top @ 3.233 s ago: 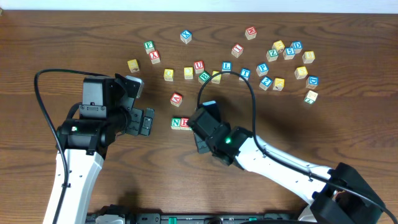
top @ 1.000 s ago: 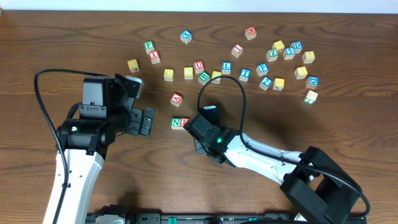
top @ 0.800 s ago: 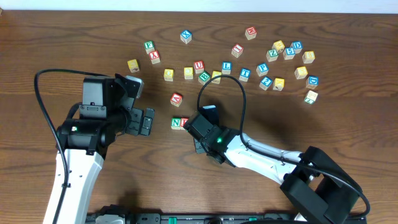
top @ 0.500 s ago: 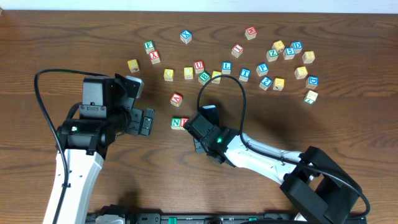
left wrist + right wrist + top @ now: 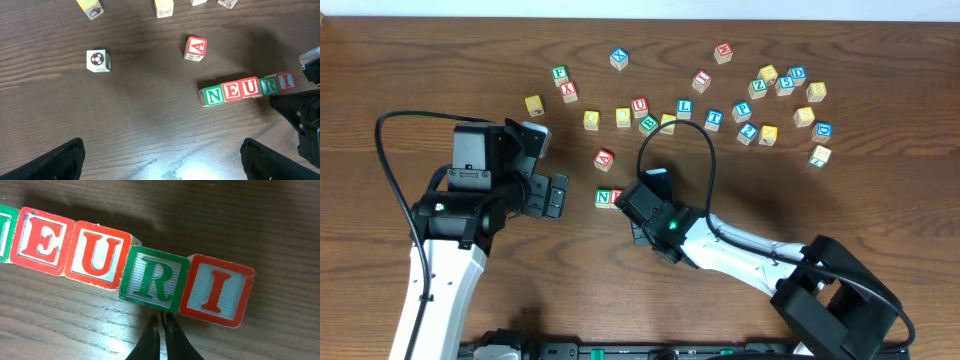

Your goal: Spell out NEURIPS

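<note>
the right gripper (image 5: 161, 330), pinched shut and empty, sets its tips at the near edge where the r cube (image 5: 155, 277) meets the i cube (image 5: 216, 290), seemingly to square the row (image 5: 248, 87), which reads neuri; the left gripper (image 5: 162, 160) hangs wide and empty, clear of it; p and s probably lie among the loose cubes (image 5: 714, 119) beyond
</note>
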Robot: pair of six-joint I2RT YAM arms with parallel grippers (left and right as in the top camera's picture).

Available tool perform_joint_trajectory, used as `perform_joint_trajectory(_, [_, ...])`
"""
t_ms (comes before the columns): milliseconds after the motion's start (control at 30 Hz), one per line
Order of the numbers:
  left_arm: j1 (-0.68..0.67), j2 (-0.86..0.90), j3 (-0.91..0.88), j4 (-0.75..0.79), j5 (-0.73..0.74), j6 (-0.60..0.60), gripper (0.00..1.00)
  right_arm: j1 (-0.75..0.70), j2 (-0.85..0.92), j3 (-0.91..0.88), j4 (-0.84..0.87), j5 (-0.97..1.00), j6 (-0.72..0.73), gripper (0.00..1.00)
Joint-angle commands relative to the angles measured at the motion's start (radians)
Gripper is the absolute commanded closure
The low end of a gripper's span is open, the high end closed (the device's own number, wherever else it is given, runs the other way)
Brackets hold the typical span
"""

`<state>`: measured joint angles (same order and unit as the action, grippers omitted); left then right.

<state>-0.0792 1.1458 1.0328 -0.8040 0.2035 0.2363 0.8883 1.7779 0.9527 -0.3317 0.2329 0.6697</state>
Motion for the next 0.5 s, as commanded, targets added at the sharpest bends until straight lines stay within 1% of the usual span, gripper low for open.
perform_joint_trajectory(0, [0.004,-0.001,0.027,0.000,-0.010,0.006,0.02,-0.008,0.008,-0.007,0.005,0.023,-0.005,0.99])
perform_joint_trajectory(467, [0.004,-0.001,0.027,0.000,-0.010,0.006,0.02,-0.008,0.008,-0.007,0.012,0.039,-0.013,0.99])
